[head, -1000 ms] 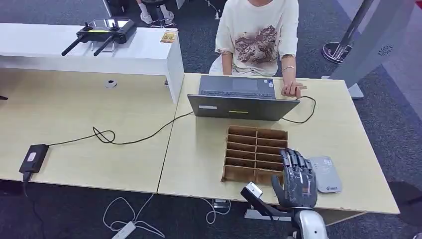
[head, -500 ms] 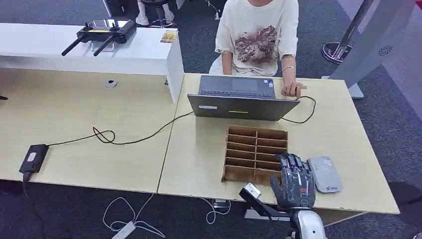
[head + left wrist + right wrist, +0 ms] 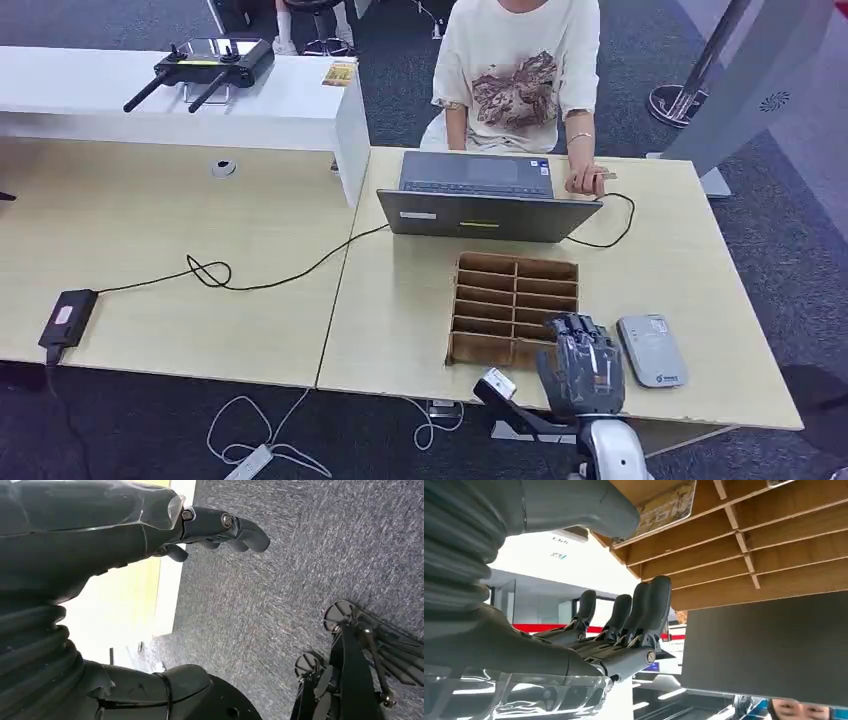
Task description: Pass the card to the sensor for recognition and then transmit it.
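A pale wooden tabletop (image 3: pixel 400 300) spans the scene. At its far side a person (image 3: pixel 520 75) in a cream shirt sits behind an open grey laptop (image 3: pixel 485 200). Nearer the robot lies a brown cardboard organiser (image 3: pixel 510 305) divided into slots. In the right wrist view a printed card (image 3: pixel 666 507) sits in one of its slots. Just right of the organiser lies a small grey card sensor (image 3: pixel 652 350). The right hand (image 3: pixel 580 365) hovers over the organiser's near right corner, fingers (image 3: pixel 644 610) bent at the middle joints, holding nothing. The left hand (image 3: pixel 100 525) hangs above grey carpet, fingers loosely curled, empty.
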Robot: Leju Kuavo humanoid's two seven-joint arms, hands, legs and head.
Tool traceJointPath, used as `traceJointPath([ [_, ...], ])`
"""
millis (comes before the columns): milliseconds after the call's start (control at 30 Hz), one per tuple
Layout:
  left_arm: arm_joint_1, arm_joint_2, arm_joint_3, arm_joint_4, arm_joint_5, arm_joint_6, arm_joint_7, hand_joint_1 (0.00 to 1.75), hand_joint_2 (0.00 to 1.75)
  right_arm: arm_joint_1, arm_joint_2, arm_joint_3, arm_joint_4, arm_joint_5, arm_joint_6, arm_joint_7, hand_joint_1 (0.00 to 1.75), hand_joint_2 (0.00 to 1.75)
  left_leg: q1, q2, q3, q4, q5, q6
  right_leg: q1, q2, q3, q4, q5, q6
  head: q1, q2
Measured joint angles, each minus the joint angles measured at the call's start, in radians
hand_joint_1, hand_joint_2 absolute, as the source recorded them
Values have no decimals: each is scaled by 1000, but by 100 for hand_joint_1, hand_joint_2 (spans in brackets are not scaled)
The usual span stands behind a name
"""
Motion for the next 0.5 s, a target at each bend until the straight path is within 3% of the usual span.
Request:
traceJointPath([
  [100, 0, 2, -2, 0, -1, -3, 0, 0, 175, -1, 0, 0, 7, 0, 0, 0, 86, 175, 0, 0, 0, 0, 0, 0, 0, 0, 0, 0, 0, 0, 0, 0],
  [233, 0, 3, -2, 0, -2, -4, 0, 0, 175, -4, 0, 2, 16, 0, 7, 0, 86, 175, 0, 0, 0, 0, 0, 0, 0, 0, 0, 0, 0, 0, 0, 0],
  [333, 0, 3, -2, 0, -2, -4, 0, 0, 175, -7, 3, 4, 24, 1, 10, 0, 98, 175, 0, 0, 0, 0, 0, 0, 0, 0, 0, 0, 0, 0, 0, 0],
  [367, 0, 4, -2, 0, -1, -4, 0, 0, 175, -7, 3, 6, 26, 1, 10, -1, 89, 175, 0, 0, 0, 0, 0, 0, 0, 0, 0, 0, 0, 0, 0, 0],
  [433, 0, 3, -2, 0, -1, -4, 0, 0, 175, -8, 3, 8, 30, 2, 10, -2, 87, 175, 0, 0, 0, 0, 0, 0, 0, 0, 0, 0, 0, 0, 0, 0],
  [500, 0, 3, -2, 0, -1, -4, 0, 0, 175, -9, 4, 10, 33, 2, 10, -2, 70, 175, 0, 0, 0, 0, 0, 0, 0, 0, 0, 0, 0, 0, 0, 0],
])
